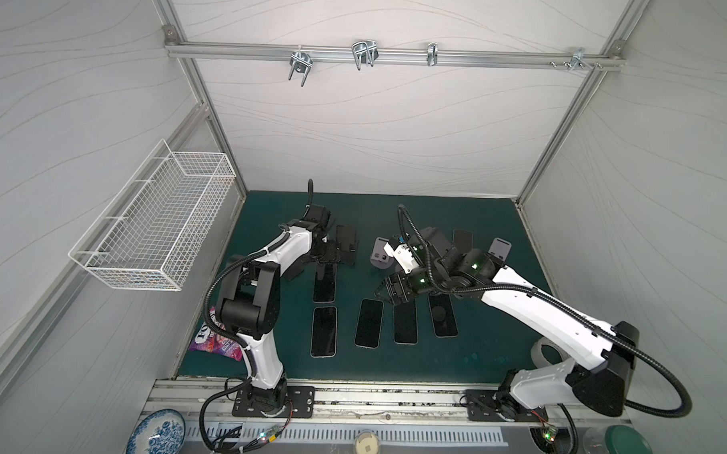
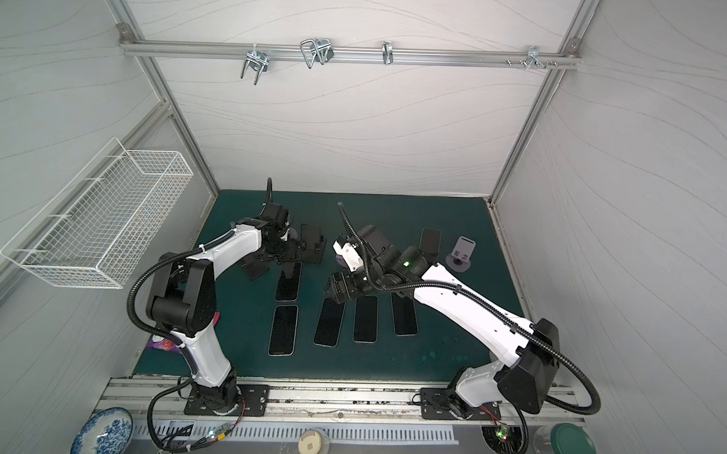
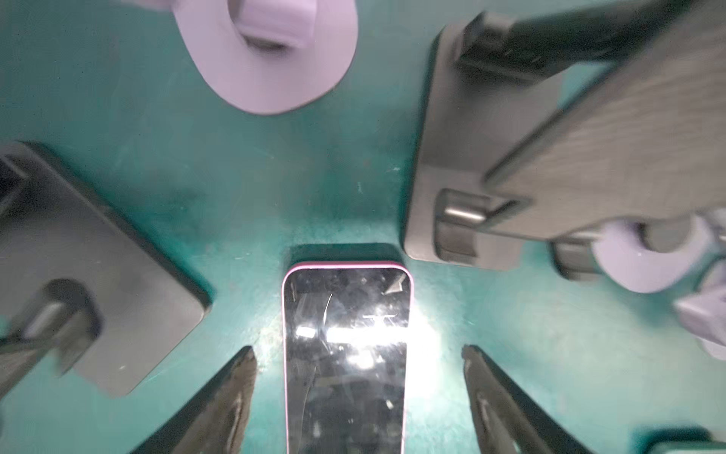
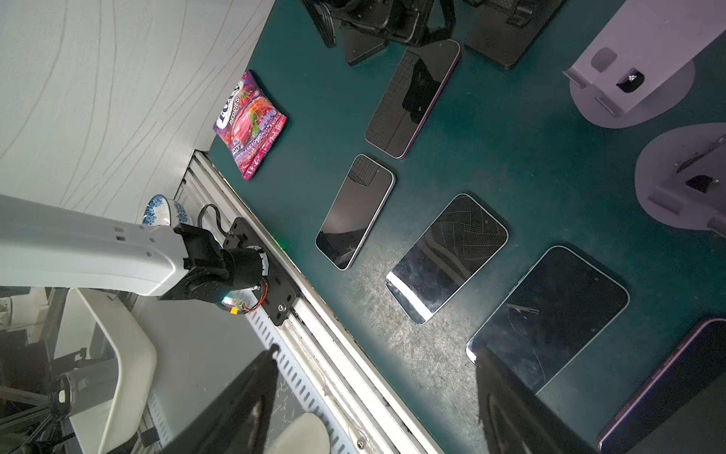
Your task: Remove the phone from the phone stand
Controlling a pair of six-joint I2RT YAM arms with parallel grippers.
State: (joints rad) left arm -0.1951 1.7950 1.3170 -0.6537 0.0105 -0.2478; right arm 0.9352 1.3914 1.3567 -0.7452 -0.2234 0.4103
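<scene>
Black fingers (image 3: 231, 393) of the left claw (image 3: 357, 353) are showing closest to the lens in the left wrist view. They are standing apart on either side of the pink-edged phone (image 3: 345, 306), with green surface (image 3: 235, 196) showing in both gaps, so this claw is open and gripping nothing. The phone is lying flat on the surface, screen up and off any holder, its far end just beside the base of the black phone stand (image 3: 451, 137), whose tilted back plate is standing bare. In both top views the phone is lying directly in front of that stand. A second black stand (image 3: 98, 275) and a lilac stand (image 3: 275, 70) are sitting nearby. The right claw (image 4: 377, 351) is hovering with its fingers spread wide and nothing between them, above a row of other phones (image 1: 369, 323) lying flat on the surface. A candy packet (image 4: 249, 124) is lying by the left wall.
</scene>
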